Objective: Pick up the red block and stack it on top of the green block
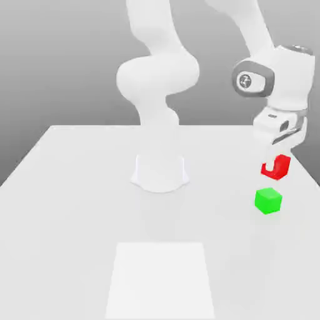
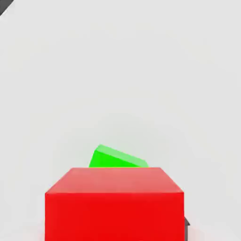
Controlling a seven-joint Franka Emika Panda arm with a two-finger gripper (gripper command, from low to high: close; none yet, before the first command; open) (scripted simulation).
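Red block (image 1: 282, 167): between the gripper's fingertips, near the table's (image 1: 212, 212) edge at the exterior view's right
Gripper (image 1: 275, 166): closed onto the red block
Green block (image 1: 268, 200): on the table, open surface toward the exterior view's left

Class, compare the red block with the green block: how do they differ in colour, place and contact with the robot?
The red block is red; the green block is green. The hand is at the red block, while the green block sits apart from it on the table. Both are plain and unmarked.
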